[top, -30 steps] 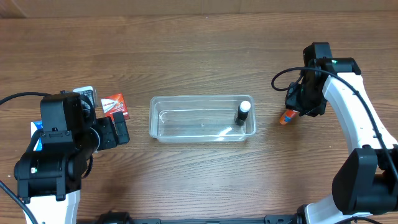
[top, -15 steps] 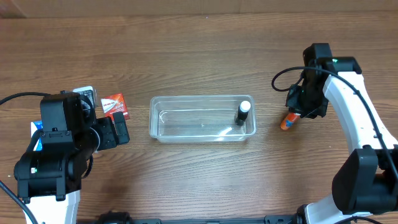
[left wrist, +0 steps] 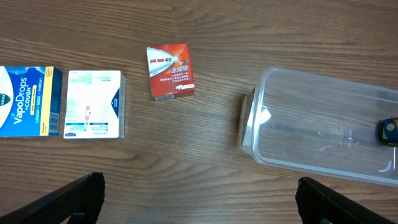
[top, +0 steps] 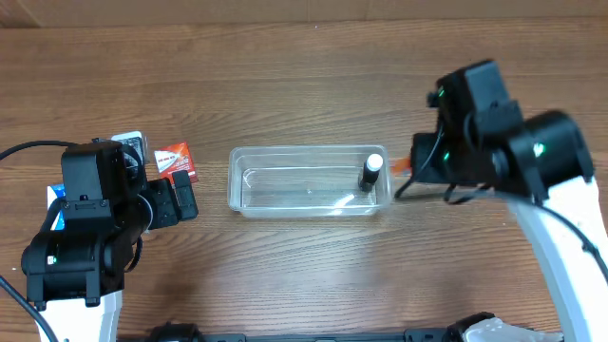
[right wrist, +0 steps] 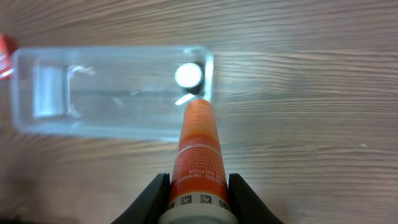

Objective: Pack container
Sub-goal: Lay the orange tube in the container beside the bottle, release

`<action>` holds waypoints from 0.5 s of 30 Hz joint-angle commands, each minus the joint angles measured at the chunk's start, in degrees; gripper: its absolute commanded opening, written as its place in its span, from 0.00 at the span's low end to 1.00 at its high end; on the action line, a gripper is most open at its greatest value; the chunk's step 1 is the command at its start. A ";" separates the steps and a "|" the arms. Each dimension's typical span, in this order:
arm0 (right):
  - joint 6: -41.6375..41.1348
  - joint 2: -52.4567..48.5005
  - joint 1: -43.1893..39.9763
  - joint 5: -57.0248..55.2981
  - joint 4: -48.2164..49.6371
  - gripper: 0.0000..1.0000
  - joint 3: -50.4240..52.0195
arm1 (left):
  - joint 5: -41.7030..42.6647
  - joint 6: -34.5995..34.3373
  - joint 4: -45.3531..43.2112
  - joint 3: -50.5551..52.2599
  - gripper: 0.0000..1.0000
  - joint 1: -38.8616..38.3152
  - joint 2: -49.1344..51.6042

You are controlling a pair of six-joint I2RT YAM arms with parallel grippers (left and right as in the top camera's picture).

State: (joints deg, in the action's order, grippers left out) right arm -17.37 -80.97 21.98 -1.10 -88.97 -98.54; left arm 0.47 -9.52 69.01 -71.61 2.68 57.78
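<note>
Warm brown wood grain streaks right across the table (top: 304,76). The container (top: 309,149) is clear and see-through, with pale glints on its walls. The bottle (top: 370,173) shows a black body and a white cap. The tube (right wrist: 199,149) is bright orange with white lettering, then a white band with black code marks at its base. The right gripper (right wrist: 199,186) is black on both fingers, and the left gripper (left wrist: 199,193) is black too. The small box (left wrist: 170,71) is red with white print. The middle box (left wrist: 93,104) is white with blue accents and a small orange mark. The VapoDrops box (left wrist: 28,101) is blue, lettered in white and yellow.
</note>
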 commanded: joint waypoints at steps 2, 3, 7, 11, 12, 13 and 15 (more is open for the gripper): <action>-4.13 -1.44 3.78 -3.28 2.69 0.07 3.17 | 0.42 -0.76 -0.26 -1.31 1.00 0.31 -0.04; -4.15 -1.44 3.85 -3.26 4.00 0.07 4.72 | 0.42 -0.76 -0.26 -1.31 1.00 0.31 -0.04; -4.17 -1.46 3.85 -2.10 9.70 0.07 12.00 | 0.44 -0.76 -0.26 -1.31 1.00 0.31 -0.04; -4.13 -1.75 3.85 -0.20 15.87 0.07 18.75 | 0.44 -0.79 -0.26 -1.31 1.00 0.31 -0.04; -4.13 -2.01 3.85 -0.20 16.79 0.07 19.69 | 0.44 -0.79 -0.24 -1.31 1.00 0.31 -0.04; -4.11 -2.45 3.85 -0.17 17.70 0.07 20.57 | 0.44 -0.79 -0.24 -1.31 1.00 0.31 -0.04; -4.11 -3.32 3.85 -0.22 18.36 0.07 21.27 | 0.44 -0.79 -0.24 -1.31 1.00 0.31 -0.04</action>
State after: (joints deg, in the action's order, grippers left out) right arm -20.99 -83.55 25.65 -1.78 -71.94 -78.48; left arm 0.47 -9.52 69.01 -71.64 2.68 57.78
